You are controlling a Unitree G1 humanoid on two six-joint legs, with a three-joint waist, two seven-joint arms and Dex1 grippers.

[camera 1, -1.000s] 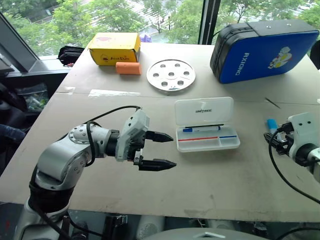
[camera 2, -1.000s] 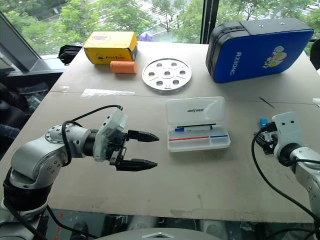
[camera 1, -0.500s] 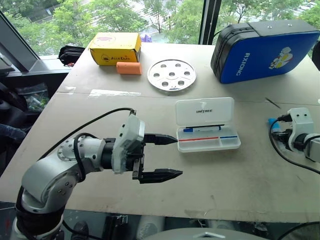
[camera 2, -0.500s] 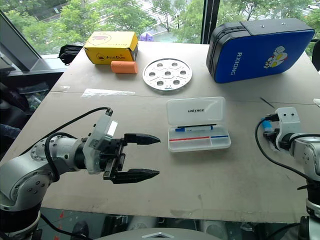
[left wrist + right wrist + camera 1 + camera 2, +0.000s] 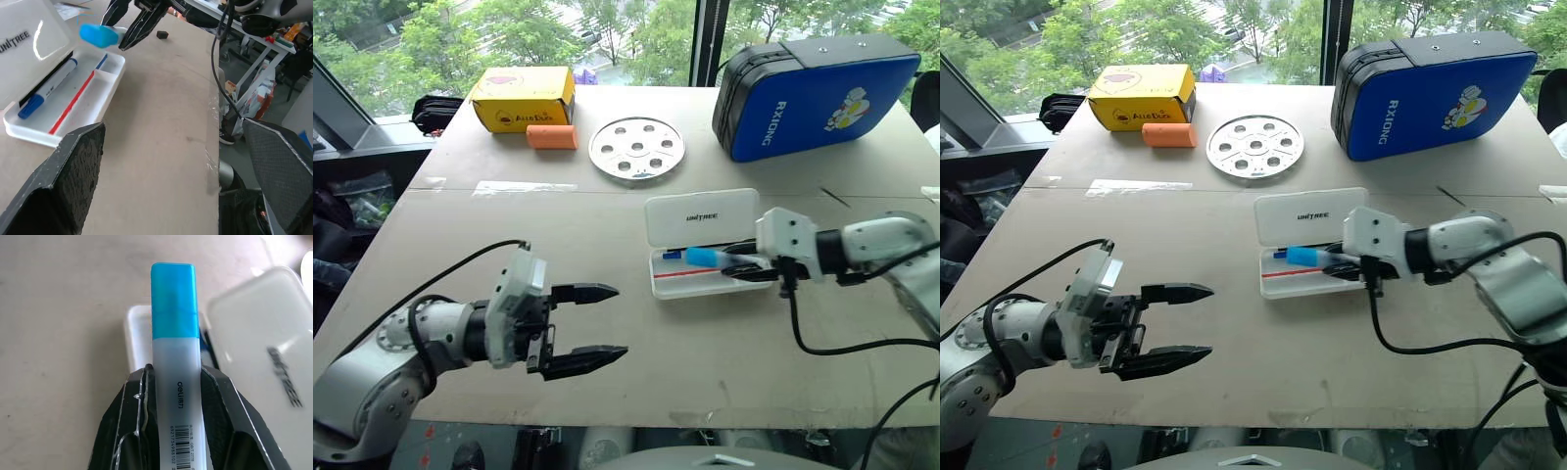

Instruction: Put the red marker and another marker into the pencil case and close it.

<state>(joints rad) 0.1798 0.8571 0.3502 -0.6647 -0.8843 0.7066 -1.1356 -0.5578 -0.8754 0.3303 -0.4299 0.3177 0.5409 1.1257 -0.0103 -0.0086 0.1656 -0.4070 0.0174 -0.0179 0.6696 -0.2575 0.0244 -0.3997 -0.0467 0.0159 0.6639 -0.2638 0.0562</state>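
Note:
The white pencil case lies open mid-table, its lid tipped back. In its tray lies a white marker with a dark blue cap, beside a thin red line; I cannot tell whether that line is the red marker. My right gripper is shut on a pale marker with a light blue cap, held roughly level just over the tray, cap toward my left. My left gripper hangs open and empty above the table, well left of the case.
At the back stand a blue-and-black zip case, a round metal plate with holes, a yellow box and an orange cylinder. A tape strip lies at mid-left and a thin dark stick right of the case.
My right gripper shut on the blue-capped marker near the table's right edge, swung left with it and turned over the case. My left gripper drew back from the case.

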